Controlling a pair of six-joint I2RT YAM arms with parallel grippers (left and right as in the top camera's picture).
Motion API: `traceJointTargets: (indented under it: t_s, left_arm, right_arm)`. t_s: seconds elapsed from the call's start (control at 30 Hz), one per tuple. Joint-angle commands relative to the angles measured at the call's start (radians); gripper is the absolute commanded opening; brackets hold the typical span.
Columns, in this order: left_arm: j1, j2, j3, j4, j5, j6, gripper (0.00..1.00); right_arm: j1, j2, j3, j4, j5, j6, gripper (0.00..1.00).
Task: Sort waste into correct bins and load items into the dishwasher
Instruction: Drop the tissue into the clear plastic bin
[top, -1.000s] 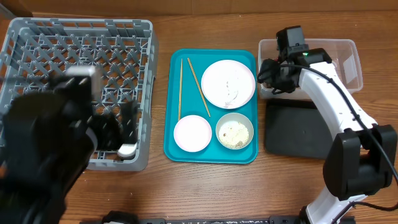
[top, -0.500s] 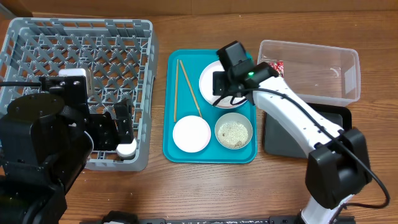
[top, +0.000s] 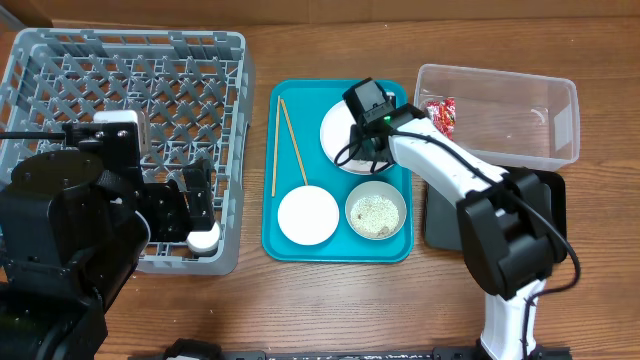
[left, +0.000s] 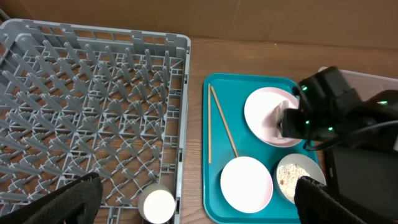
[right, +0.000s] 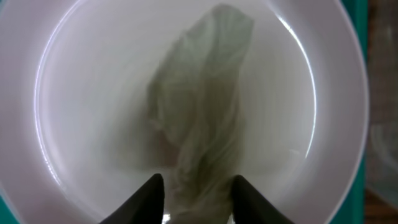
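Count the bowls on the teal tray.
2. The white bowl sits at the tray's near-left; the grey bowl holding rice grains sits beside it at the near-right. None appears hidden.

Teal tray on wooden table, beside a small white cup

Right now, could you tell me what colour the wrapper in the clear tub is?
Red, with some white; the wrapper shows best in the overhead view.

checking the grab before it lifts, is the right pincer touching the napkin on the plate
Touching. The right wrist view shows the right pincer with both fingertips against the crumpled napkin, which lies on the plate and fills the space between them.
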Motion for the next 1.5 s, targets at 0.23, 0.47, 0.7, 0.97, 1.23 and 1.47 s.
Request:
traceJointTargets:
  t_s: [0.23,0.47,0.7,0.97,1.23,1.47]
  left_arm:
    - [-0.003,0.002,-0.002,0.000,-0.013,-0.014,1.00]
    - [-0.003,0.002,-0.002,0.000,-0.013,-0.014,1.00]
    - [-0.003,0.002,-0.002,0.000,-0.013,-0.014,1.00]
    - [-0.003,0.002,-0.002,0.000,-0.013,-0.014,1.00]
    - [-0.003,0.002,-0.002,0.000,-0.013,-0.014,1.00]
    - [-0.003,0.002,-0.002,0.000,-0.013,-0.014,1.00]
  right_arm:
    - [-0.003,-0.114,0.076,-0.084,-0.043,0.018,0.04]
    - [-0.072,-0.323,0.087,-0.113,0.039,-0.013,0.04]
    - [-0.213,-0.292,0.053,-0.153,0.061,-0.039,0.04]
    - [-0.330,-0.236,0.024,-0.172,0.032,-0.039,0.72]
    - [-0.299,-0.345,0.034,-0.206,-0.264,-0.142,0.43]
    - [-0.129,-0.336,0.010,-0.162,-0.281,-0.139,0.04]
